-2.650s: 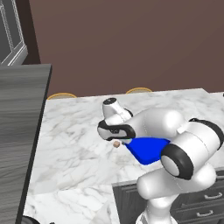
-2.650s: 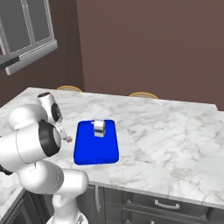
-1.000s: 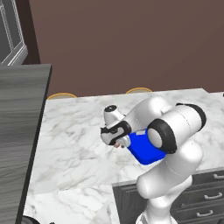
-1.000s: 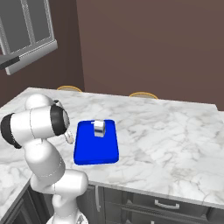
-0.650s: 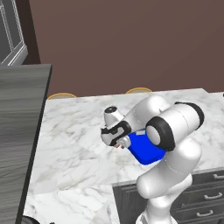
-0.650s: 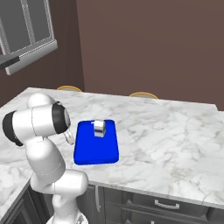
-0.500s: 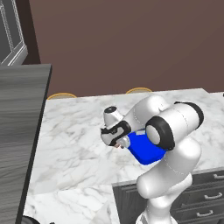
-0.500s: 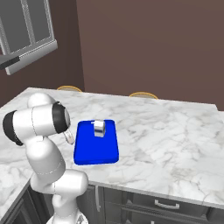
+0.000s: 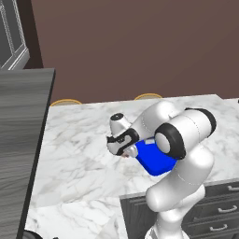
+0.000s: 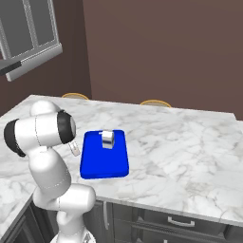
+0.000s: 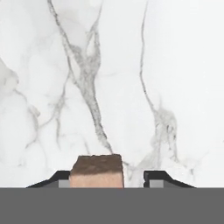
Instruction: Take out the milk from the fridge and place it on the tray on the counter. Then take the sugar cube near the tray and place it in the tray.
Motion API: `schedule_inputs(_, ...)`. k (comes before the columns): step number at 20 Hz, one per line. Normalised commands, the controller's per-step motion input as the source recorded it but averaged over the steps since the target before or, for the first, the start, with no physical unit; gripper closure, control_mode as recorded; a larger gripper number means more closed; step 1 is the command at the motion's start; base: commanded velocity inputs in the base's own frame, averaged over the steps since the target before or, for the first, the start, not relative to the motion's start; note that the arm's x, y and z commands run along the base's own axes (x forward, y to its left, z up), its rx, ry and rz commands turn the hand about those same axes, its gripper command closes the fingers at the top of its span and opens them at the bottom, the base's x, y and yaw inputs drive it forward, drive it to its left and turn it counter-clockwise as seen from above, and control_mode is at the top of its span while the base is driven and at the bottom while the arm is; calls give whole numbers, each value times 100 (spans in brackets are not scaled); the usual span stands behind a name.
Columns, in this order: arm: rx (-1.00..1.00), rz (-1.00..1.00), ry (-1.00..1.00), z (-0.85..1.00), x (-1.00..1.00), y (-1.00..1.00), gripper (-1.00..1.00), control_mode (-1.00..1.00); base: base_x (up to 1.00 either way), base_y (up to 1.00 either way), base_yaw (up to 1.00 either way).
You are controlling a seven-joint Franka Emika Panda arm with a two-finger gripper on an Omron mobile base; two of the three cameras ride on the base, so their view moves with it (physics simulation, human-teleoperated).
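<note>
The tan sugar cube lies on the white marble counter, between my fingertips in the hand view. It sits against the left tip, with a gap to the right one. My gripper is open and low over the counter, just left of the blue tray. The hand points down beside the tray. The small white milk carton stands upright at the tray's far end. The fridge is out of view.
A dark grey slab runs along the left of the counter. Two round tan chair tops peek over the far counter edge by the brown wall. Dark drawers with silver handles lie below the front edge.
Since 2.6 s ago the arm has folded over and the hand has sunk onto the sugar cube beside the tray. Over the last second it has barely moved.
</note>
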Motion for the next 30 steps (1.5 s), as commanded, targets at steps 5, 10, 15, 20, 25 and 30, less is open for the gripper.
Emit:
schedule_inputs(5,0,-1,-1,-2,0,0,100,-100,0,0,0)
schedule_inputs(10,0,-1,0,20,-34,0,100,-100,0,0,0)
schedule_inputs(15,0,0,-8,98,-57,-9,100,-100,0,0,0)
schedule_inputs(20,-1,0,0,80,-38,-64,100,-100,0,0,0)
schedule_inputs(25,0,5,2,32,-18,-92,100,-100,0,0,0)
schedule_inputs(30,0,16,-3,-2,-24,-62,100,-100,0,0,0)
